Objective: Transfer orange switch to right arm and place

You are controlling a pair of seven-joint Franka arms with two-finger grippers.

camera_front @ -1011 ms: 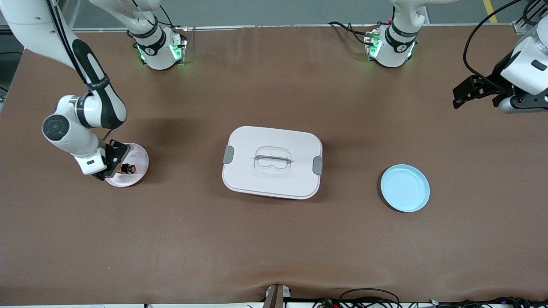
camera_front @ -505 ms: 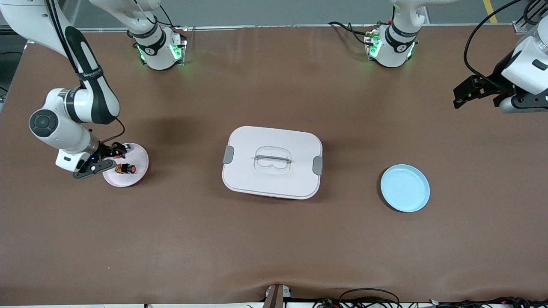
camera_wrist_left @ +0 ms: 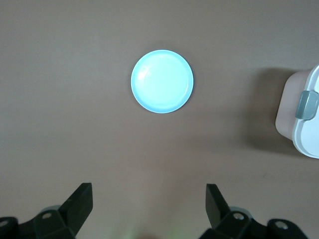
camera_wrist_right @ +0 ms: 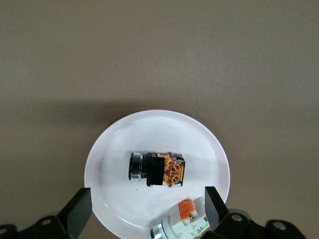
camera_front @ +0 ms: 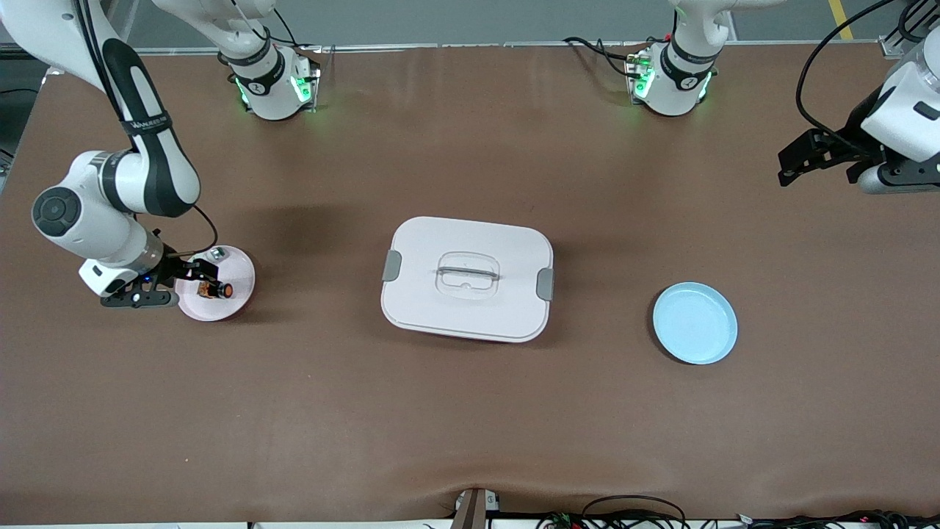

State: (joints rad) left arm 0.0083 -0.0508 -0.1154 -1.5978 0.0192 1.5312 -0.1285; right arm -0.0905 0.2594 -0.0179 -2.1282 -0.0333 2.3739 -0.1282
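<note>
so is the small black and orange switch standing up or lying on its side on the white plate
Lying on its side: the orange switch rests lengthwise on the round white plate, untouched by the open right gripper.

High front camera, two downward wrist cameras

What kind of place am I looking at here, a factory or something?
More likely a robot test lab: four white arms bolted to a brown mat-covered table, loose cables along its edge, and only props laid out, like a lidded box and blue plate.
</note>
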